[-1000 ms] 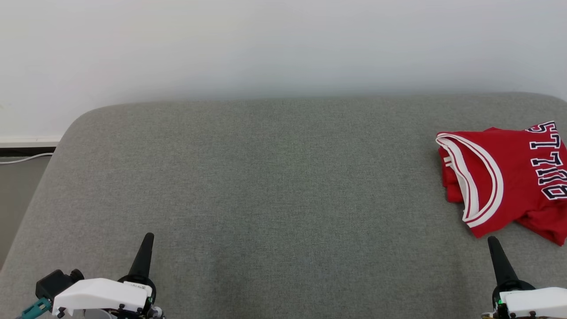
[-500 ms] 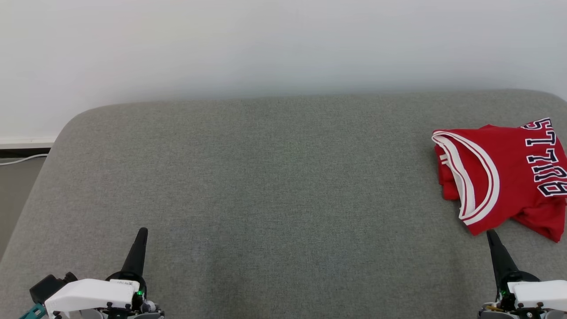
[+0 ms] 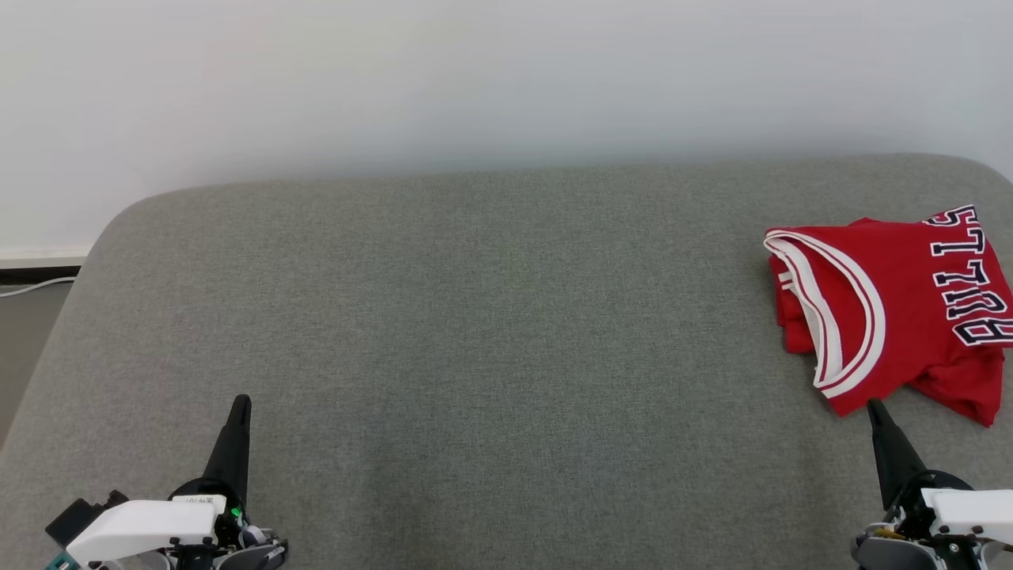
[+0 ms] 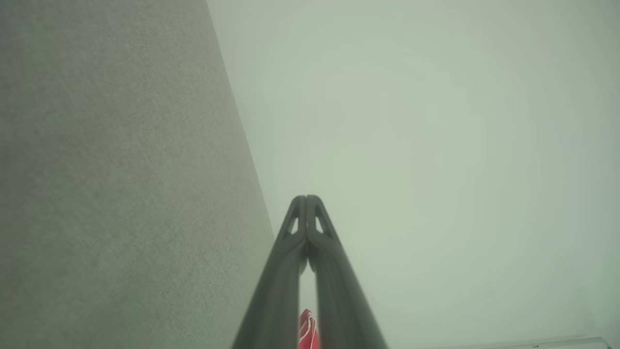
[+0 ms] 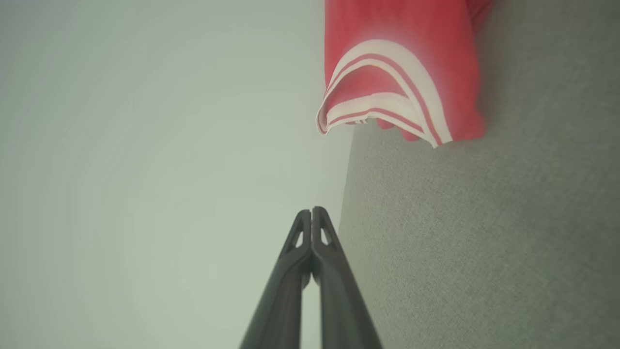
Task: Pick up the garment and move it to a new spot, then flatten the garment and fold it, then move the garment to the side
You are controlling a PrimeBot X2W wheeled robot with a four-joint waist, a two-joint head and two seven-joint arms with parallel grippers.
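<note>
Left gripper [image 3: 239, 405]: fingers [image 4: 286, 264] pressed together, empty, above grey cushion [image 3: 506, 332], near left. Right gripper [image 3: 874, 408]: closed too, holding nothing, tip near red jersey [image 3: 886, 317] lying folded at cushion's right edge.

Left gripper [image 3: 238, 413] and right gripper [image 3: 876, 413] both point forward, jaws closed, empty.

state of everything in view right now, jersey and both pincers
red jersey: loosely folded, lying on the grey cushion, far right, ungripped
left pincer: shut, empty
right pincer: shut, empty, tip near the jersey's front corner, apart from it
</note>
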